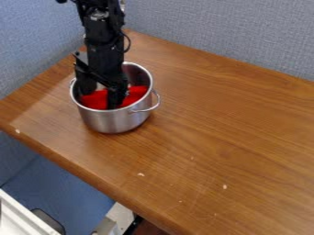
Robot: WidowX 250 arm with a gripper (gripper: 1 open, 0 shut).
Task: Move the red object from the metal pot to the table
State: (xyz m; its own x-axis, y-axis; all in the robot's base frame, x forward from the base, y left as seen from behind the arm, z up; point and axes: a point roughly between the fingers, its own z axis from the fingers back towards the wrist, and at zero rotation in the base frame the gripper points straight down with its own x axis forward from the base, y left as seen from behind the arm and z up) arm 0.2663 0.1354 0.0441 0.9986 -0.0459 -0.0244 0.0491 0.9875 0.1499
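Camera view, the only one, looking down at the corner of the bench [221,119], a large brown wooden top with visible grain and a few pale specks.

The small round shiny steel pot [117,121], straight-sided with a loop handle showing at its right rim, stands near the left rear edge of the bench. The bright red, flat, plastic-looking object [135,93] lies inside the pot; red shows on both sides of the arm, the middle of it hidden.

The black gripper [103,89] reaches straight down into the pot from above. The fingers stand apart at their widest and dip inside the rim, over the red piece. Whether the tips touch the piece cannot be told; they are dark against it and partly hidden by the pot wall. Nothing is lifted.

Judged step: the grasp, at the point before closing. The object is not yet out of the pot.

Next move, as judged: bring the fingers together across the flat sides of the red piece, lift clear of the rim, carry it over bare wood to the right, set down. Risk: dragging the light pot if a finger catches the wall.
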